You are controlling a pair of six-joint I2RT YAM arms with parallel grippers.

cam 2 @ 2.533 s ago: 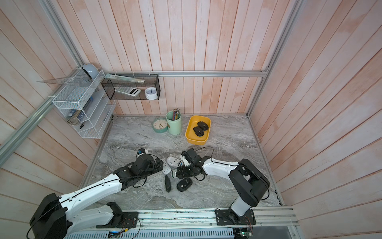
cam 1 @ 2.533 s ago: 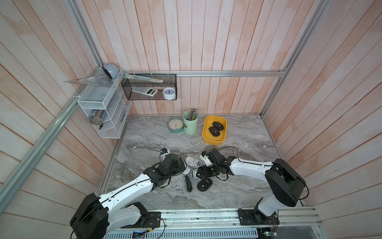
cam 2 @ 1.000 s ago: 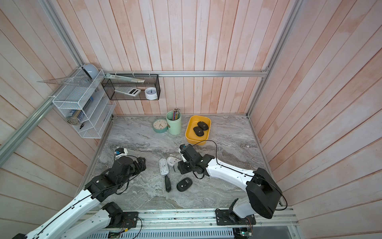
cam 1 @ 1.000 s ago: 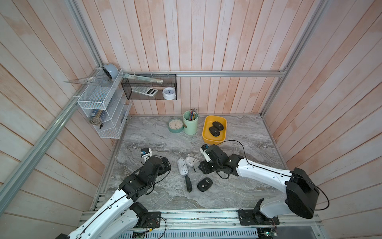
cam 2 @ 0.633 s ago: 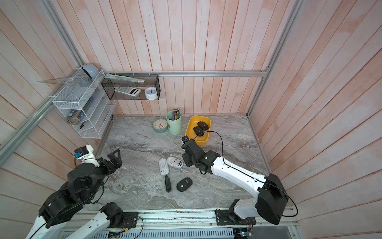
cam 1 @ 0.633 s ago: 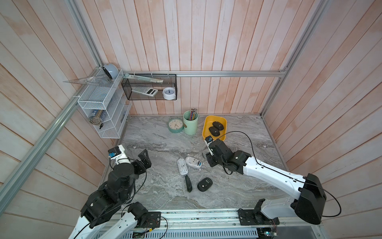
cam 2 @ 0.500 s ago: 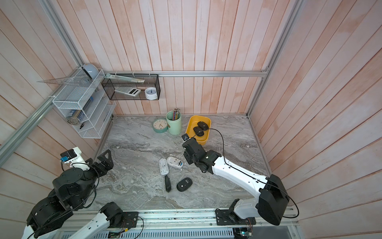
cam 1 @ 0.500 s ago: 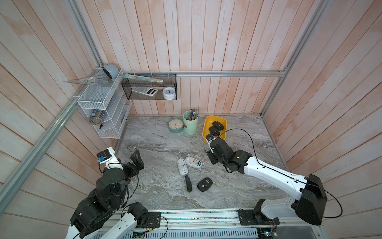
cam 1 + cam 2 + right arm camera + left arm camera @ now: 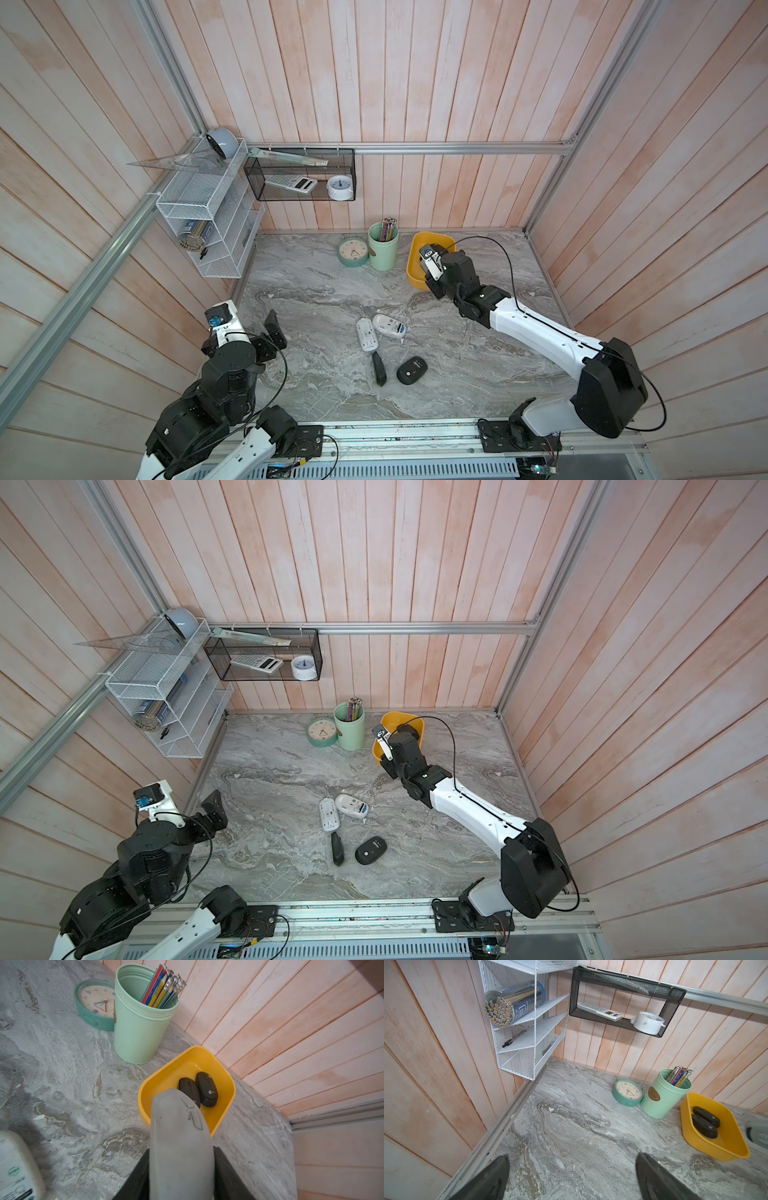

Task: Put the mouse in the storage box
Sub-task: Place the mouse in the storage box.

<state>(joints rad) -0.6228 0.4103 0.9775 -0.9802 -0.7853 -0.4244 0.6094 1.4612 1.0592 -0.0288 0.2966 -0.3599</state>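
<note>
Grey marble tabletop (image 9: 316,282) | pink plank walls (image 9: 415,83) | left gripper (image 9: 572,1159) wide | right gripper (image 9: 181,1167) holding grey mouse (image 9: 178,1126)

1. Black mice (image 9: 206,1088) (image 9: 188,1087) (image 9: 411,370): three.
2. White mice (image 9: 368,338) (image 9: 389,326): two.
3. Grey mouse (image 9: 180,1147): one.
4. Yellow storage box (image 9: 164,1076): one.
5. Green pencil cup (image 9: 135,1039): one.
6. Teal clock (image 9: 93,1001): one.
7. White clock (image 9: 648,1022): one.
8. Calculator (image 9: 598,1011): one.

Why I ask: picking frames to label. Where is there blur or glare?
Right wrist view: the grey mouse in the grip is close to the lens and soft, the box behind it sharp. Left wrist view: the left fingers are blurred at the edge, the rest crisp. Both top views: sharp, evenly lit, no strong glare.
</note>
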